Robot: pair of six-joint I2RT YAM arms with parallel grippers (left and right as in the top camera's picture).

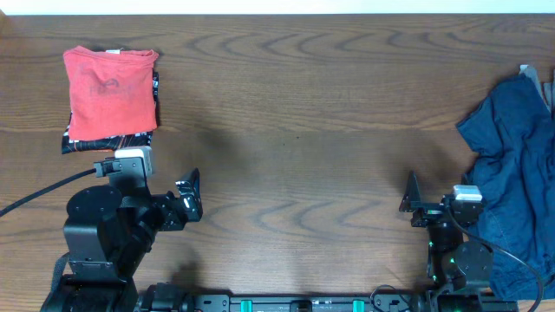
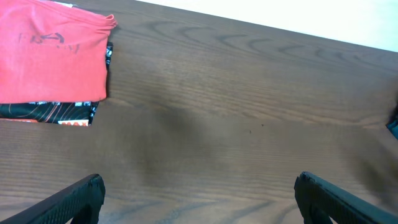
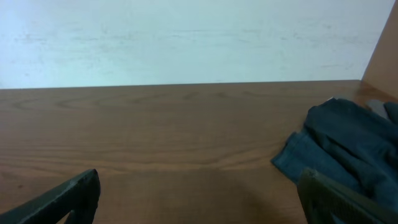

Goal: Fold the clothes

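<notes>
A folded orange-red T-shirt [image 1: 111,91] lies at the far left of the table, on top of a folded dark printed garment [image 1: 104,141]. It also shows in the left wrist view [image 2: 50,56]. A crumpled navy blue T-shirt [image 1: 512,173] lies at the right edge and shows in the right wrist view [image 3: 342,143]. My left gripper [image 1: 189,195] is open and empty, near the front and below and to the right of the folded pile; its fingers are spread wide in the left wrist view [image 2: 199,199]. My right gripper [image 1: 410,199] is open and empty, just left of the navy shirt [image 3: 199,196].
The wooden table [image 1: 295,130] spans the view, with a white wall behind its far edge [image 3: 186,37]. A black cable [image 1: 35,198] runs from the left arm off the left side. Both arm bases stand at the front edge.
</notes>
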